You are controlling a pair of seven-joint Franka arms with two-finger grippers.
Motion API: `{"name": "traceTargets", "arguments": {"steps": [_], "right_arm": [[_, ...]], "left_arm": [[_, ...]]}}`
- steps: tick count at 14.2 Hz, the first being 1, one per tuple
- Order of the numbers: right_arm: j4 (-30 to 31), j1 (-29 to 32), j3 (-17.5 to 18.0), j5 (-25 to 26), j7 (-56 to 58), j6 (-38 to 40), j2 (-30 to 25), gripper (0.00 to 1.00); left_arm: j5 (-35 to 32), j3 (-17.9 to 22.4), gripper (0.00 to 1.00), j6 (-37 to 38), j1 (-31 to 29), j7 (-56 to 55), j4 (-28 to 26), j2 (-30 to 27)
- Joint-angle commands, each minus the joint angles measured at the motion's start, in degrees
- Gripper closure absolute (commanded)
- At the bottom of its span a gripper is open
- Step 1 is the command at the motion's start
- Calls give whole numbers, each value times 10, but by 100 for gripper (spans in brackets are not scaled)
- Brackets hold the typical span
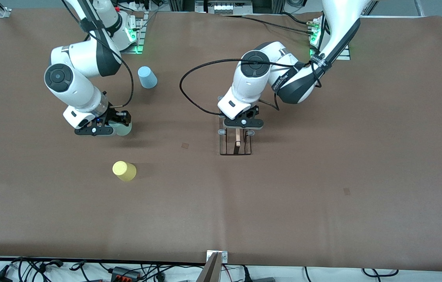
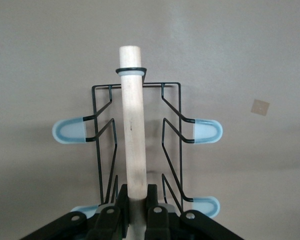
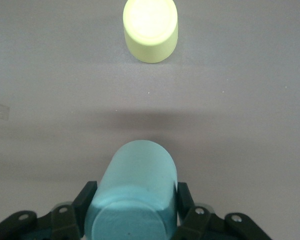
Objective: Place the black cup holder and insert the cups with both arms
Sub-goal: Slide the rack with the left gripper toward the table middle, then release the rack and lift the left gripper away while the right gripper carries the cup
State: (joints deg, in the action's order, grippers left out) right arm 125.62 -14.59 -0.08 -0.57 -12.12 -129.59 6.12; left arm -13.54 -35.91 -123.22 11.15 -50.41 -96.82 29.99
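Left pincer point(image 2: 135, 212) clamped on black cup holder point(image 2: 135, 130) handle | right pincer point(image 3: 135, 212) gripping pale green cup point(image 3: 132, 200)

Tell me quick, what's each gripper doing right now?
Left gripper: shut on the black cup holder, gripping its wooden handle.
Right gripper: shut on the pale green cup.

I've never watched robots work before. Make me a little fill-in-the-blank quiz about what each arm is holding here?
1. The left gripper is shut on the cup holder's wooden ____.
2. The right gripper holds the pale ____ cup.
3. The cup nearest the front camera is ____.
4. The cup standing free nearest the right arm's base is light ____.

Missing words: handle; green; yellow; blue
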Motion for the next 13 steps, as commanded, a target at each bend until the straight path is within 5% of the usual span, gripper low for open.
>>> {"name": "traceTargets", "arguments": {"steps": [1, 2, 3, 4, 5, 11, 13], "right_arm": [[-17, 3, 0, 5, 13, 53, -31, 90], [-31, 3, 0, 5, 12, 85, -39, 89], [-53, 3, 0, 5, 10, 120, -41, 89], [-68, 3, 0, 5, 10, 134, -36, 89], [-72, 3, 0, 5, 11, 134, -31, 89], [-74, -2, 1, 0, 3, 141, -27, 89], [-82, -6, 4, -7, -18, 139, -27, 89]], "left_arm": [[-24, 1, 93, 4, 14, -9, 20, 9], [-24, 2, 87, 4, 14, -9, 20, 9], [-25, 2, 67, 4, 14, -7, 20, 9], [-33, 2, 25, 4, 13, -8, 20, 9], [-59, 2, 0, 4, 13, -9, 20, 7], [-83, 2, 0, 32, -26, 7, 20, -46], [-83, 3, 0, 57, -62, 88, 21, -77]]}}
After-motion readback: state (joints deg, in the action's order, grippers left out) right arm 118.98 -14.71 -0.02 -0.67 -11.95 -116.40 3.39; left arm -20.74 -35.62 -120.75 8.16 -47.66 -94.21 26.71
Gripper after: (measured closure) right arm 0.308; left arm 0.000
